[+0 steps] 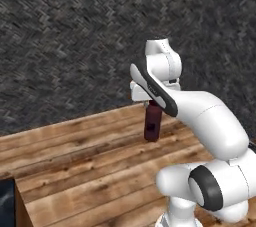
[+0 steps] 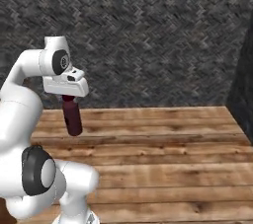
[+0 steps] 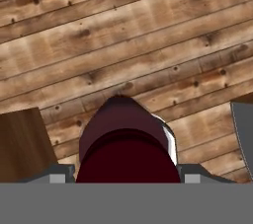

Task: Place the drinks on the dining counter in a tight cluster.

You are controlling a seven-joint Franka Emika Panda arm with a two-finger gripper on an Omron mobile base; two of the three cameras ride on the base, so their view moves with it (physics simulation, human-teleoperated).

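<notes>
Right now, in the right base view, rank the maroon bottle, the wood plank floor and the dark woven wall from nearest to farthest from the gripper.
1. Maroon bottle: gripped at its top by the gripper, hanging below it.
2. Wood plank floor: below the bottle, not touching it.
3. Dark woven wall: behind, farthest back.

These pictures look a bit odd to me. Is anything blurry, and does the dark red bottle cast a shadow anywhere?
Left base view: soft and pixelated, the maroon bottle has fuzzy edges and no clear shadow on the wood floor. Right base view: the same softness, even flat light, no glare. Hand view: the bottle looms large and rounded from closeness, while the planks stay fairly sharp.
</notes>
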